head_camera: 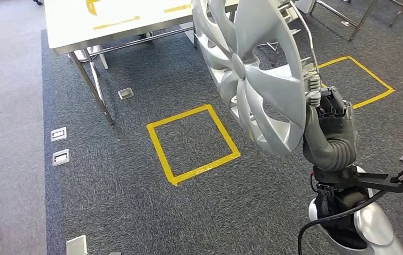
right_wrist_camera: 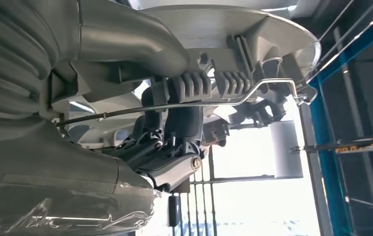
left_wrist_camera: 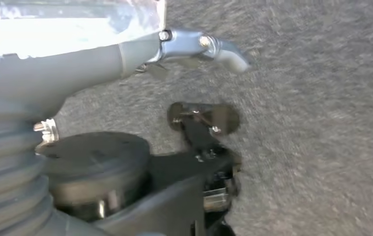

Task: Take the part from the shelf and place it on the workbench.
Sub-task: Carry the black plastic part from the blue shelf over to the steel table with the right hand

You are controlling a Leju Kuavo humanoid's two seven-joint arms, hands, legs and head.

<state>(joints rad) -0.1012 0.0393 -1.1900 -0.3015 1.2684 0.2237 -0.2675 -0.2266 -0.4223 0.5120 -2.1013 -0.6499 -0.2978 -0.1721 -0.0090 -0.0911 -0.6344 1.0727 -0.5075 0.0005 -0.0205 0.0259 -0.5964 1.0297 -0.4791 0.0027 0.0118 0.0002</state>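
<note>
Right hand (head_camera: 313, 89) raised, fingers clamped on the rim of a silver wheel cover (head_camera: 257, 69), held upright and tilted above the grey carpet (head_camera: 135, 202). Right wrist view: fingers (right_wrist_camera: 194, 88) hooked over the cover's rim (right_wrist_camera: 253, 29), against a wire ring (right_wrist_camera: 214, 102). Left hand (left_wrist_camera: 125, 54) hangs over carpet, thumb extended, nothing held. White tabletop (head_camera: 109, 16) lies ahead to the left; yellow tape square (head_camera: 193, 142) on the floor.

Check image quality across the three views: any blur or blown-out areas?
Head view: sharp, evenly lit, hubcap in right hand clear. Left wrist view: motion-blurred carpet, glare on the hand. Right wrist view: backlit, windows blown out, hand dark against them.
</note>
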